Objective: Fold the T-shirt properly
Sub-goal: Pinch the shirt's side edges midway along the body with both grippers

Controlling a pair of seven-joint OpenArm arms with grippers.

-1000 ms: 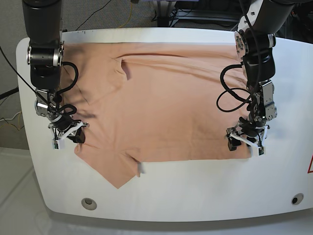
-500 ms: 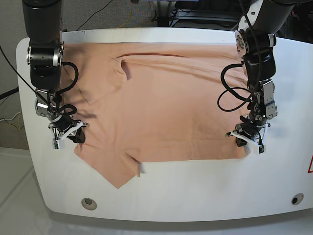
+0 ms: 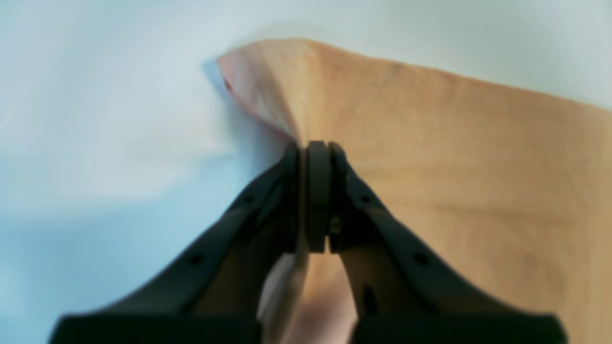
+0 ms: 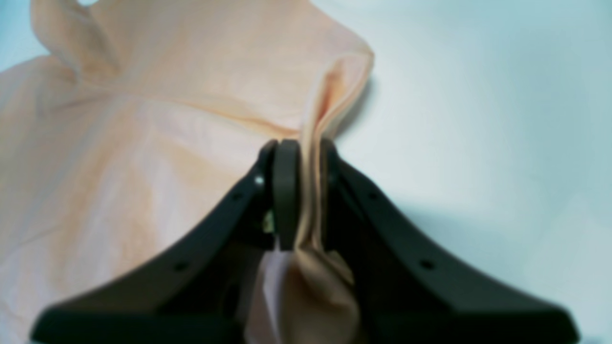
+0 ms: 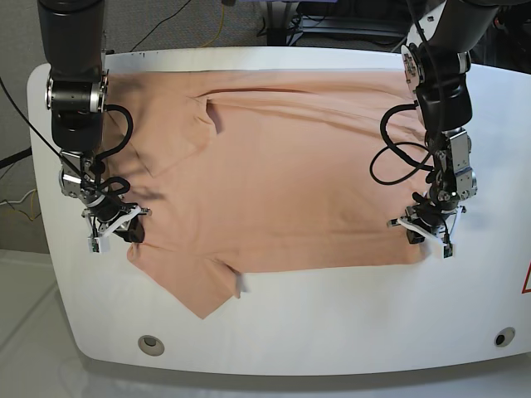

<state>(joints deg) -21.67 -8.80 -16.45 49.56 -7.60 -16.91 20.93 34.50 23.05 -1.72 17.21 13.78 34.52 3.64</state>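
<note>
T-shirt (image 5: 274, 182) spread flat on the white surface (image 5: 332, 323). Left gripper (image 5: 423, 235) and right gripper (image 5: 114, 230): jaws pinched onto the shirt's near corners. Fabric thin, limp, likely to sag; the hemmed corners are the soundest hold.

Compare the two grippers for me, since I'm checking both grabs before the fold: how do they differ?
The left gripper pinches the T-shirt at its hem corner; the right gripper grips beside a sleeve. The left holds a thin edge; the right, a thicker bunched fold. Both are shut on fabric.
</note>
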